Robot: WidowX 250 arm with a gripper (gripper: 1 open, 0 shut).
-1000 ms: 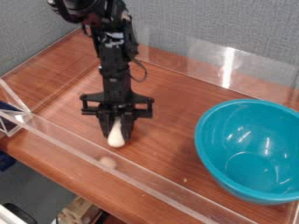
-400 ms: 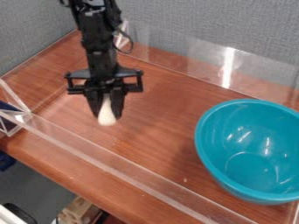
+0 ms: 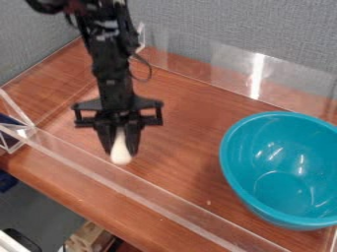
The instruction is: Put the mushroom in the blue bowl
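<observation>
Gripper (image 3: 120, 139) clamped on the mushroom (image 3: 121, 150) — carry step in hand; next, travel right over the blue bowl (image 3: 279, 167), then release.

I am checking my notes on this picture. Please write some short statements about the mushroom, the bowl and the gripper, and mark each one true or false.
1. The gripper is shut on the mushroom. True.
2. The mushroom lies inside the blue bowl. False: it hangs from the gripper, well to the left of the bowl.
3. The blue bowl holds nothing. True.
4. The gripper points sideways toward the bowl. False: it points down at the wooden table.
5. A clear wall runs along the table's near edge. True.
</observation>
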